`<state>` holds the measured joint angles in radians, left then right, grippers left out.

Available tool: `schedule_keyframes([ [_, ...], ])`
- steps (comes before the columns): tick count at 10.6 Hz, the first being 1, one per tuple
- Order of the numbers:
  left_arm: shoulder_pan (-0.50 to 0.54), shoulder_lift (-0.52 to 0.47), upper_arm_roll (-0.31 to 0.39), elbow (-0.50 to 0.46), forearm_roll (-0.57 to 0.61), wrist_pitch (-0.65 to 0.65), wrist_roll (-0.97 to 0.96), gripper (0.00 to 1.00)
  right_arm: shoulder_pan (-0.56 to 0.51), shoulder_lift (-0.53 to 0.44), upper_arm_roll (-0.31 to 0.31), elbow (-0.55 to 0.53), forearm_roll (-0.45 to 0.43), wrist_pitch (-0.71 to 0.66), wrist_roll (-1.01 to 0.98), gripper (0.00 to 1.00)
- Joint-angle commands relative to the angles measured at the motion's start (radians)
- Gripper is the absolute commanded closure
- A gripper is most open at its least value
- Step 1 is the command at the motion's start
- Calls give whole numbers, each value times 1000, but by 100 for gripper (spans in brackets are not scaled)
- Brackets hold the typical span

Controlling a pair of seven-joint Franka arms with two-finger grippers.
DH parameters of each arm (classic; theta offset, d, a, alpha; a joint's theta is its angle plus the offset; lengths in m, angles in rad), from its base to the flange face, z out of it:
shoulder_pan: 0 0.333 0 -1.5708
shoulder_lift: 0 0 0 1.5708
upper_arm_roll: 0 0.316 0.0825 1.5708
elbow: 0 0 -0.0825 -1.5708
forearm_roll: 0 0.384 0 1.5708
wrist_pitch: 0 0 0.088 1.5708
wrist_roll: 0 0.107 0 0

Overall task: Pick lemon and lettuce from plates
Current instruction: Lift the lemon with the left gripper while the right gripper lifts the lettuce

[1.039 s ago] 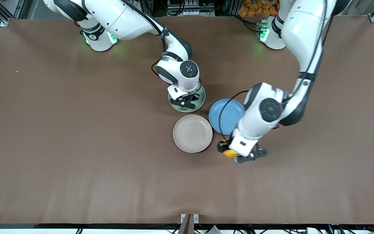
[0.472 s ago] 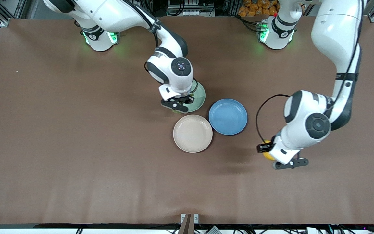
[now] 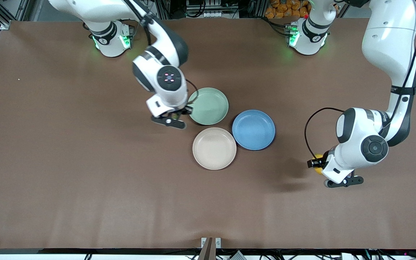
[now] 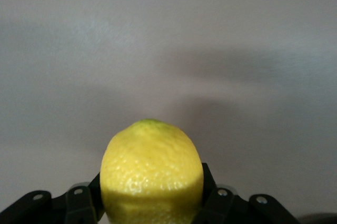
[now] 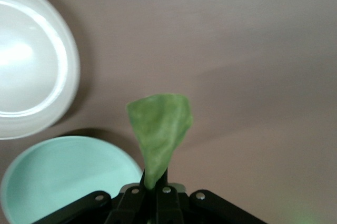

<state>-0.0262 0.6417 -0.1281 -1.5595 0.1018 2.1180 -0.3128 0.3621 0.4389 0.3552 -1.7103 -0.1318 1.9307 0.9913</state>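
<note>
Now mint plate (image 3: 208, 105) and beige plate (image 3: 214, 148) sit bare; left jaws grip lemon (image 4: 151, 174), right jaws lettuce (image 5: 159, 129)

Non-task stuff I see from the front view: blue plate (image 3: 253, 129) right of frame centre, nothing on it. Brown table mat (image 3: 67, 173) fills most of the frame. Orange items (image 3: 284, 8) at the top edge, right of centre, too small to identify.

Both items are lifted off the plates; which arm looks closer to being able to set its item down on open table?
Left, probably. The left gripper holds the lemon over bare table, away from the plates. The right gripper, holding the lettuce, hangs just beside the mint green plate.
</note>
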Motion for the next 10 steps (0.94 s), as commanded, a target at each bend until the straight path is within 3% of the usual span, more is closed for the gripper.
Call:
schedule_keyframes([
  [1,35,47,-11,-16,30,10,12,100,-129,-146,13,-77,29,-122,-181,100],
  [5,63,85,-10,-40,30,57,40,100,-313,-244,2,-126,50,-197,-454,100],
  [8,65,96,-10,-42,30,59,41,99,-409,-266,-64,-153,44,-187,-661,100],
  [9,66,102,-10,-42,30,59,41,87,-476,-263,-64,-158,43,-177,-725,100],
  [10,65,102,-10,-42,29,59,34,57,-515,-266,-64,-181,43,-150,-794,100],
])
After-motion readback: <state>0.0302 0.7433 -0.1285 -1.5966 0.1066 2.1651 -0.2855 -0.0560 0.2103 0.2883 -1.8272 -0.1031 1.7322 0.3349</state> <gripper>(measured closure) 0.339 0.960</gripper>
